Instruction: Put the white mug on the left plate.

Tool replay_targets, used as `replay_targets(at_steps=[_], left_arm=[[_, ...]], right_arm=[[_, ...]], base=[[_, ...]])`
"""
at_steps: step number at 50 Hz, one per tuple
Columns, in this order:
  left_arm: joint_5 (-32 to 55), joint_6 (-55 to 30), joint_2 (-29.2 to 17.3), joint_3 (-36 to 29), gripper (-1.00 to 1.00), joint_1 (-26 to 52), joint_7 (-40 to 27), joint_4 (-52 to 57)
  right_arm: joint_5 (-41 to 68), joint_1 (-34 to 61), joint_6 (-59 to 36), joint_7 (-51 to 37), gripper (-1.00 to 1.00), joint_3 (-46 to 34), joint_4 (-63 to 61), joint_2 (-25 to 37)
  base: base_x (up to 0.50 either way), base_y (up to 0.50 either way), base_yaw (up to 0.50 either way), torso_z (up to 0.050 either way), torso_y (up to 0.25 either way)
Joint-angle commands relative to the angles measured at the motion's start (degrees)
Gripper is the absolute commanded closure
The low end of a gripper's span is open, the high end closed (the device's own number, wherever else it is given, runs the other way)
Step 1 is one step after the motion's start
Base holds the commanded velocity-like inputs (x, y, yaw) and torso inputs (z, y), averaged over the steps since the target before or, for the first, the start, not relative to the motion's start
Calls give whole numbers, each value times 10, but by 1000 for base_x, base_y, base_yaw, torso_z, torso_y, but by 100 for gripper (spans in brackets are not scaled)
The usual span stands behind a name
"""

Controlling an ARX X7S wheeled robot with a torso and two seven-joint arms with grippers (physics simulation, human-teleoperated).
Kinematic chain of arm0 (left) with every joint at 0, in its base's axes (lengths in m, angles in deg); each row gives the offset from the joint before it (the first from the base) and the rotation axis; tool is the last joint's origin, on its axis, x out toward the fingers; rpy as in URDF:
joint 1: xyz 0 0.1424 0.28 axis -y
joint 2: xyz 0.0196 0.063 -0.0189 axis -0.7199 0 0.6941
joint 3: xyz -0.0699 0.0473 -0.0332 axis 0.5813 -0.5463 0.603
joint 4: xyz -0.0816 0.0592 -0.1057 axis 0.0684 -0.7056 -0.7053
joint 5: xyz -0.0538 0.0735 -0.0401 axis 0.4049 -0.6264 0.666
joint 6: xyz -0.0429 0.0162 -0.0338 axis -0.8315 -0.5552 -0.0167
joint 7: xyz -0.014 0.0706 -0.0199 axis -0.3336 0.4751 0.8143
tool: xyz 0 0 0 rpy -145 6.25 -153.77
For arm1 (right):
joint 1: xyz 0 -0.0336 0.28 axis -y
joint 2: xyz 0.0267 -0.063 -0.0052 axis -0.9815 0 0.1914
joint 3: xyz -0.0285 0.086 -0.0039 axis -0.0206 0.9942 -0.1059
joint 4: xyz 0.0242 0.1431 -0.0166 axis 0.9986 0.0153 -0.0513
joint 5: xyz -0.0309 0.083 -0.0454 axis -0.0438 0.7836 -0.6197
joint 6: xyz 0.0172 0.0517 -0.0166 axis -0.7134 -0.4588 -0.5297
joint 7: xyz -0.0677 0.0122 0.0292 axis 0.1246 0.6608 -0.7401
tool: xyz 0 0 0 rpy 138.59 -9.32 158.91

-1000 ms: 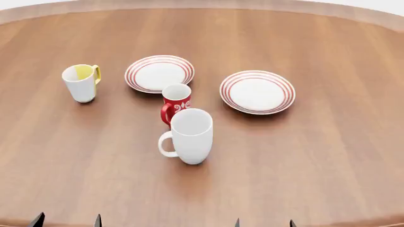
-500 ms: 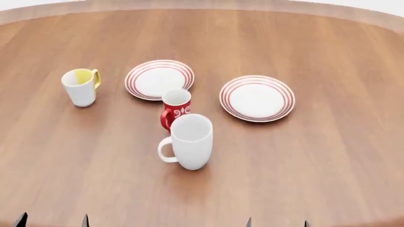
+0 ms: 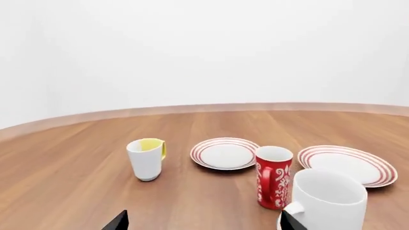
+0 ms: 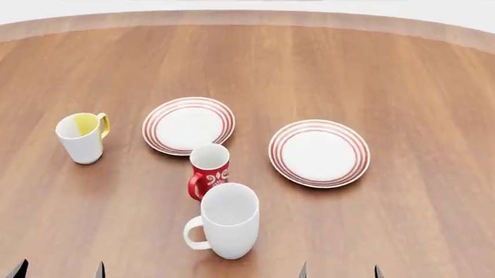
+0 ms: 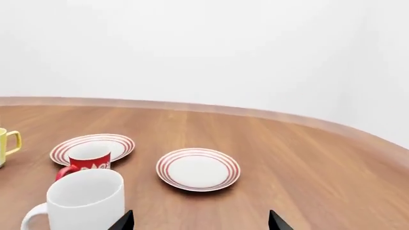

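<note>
The table (image 4: 418, 69) fills the frame. Left plate (image 4: 188, 125) sits upper left of centre, right plate (image 4: 319, 152) beside it. White mug (image 4: 226, 220) stands low centre – red mug (image 4: 210, 169) just behind, yellow mug (image 4: 80, 137) far left. No writing readable. Both grippers – left (image 4: 59, 270), right (image 4: 339, 271) – spread wide, empty.

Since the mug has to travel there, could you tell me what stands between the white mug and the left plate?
The small red mug stands between the white mug and the left plate, seen most clearly in the head view.
</note>
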Motion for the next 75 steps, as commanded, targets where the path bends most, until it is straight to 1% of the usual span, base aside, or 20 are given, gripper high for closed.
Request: replay_targets(at_steps=[1, 23, 69, 75], left_arm=[[5, 7, -8, -8, -100, 5, -7, -13], [10, 12, -19, -20, -100, 5, -19, -14], [20, 24, -37, -42, -100, 10, -38, -25], [17, 37, -42, -50, -100, 6, -35, -24]], right_arm=[[3, 4, 2, -7, -100, -11, 5, 6], [17, 5, 20, -14, -100, -23, 26, 15], [30, 12, 15, -34, -100, -42, 27, 31], [28, 11, 21, -39, -100, -43, 30, 33]], base=[[398, 0, 0, 0, 0], [403, 0, 0, 0, 0], [404, 0, 0, 0, 0], [53, 0, 0, 0, 0]])
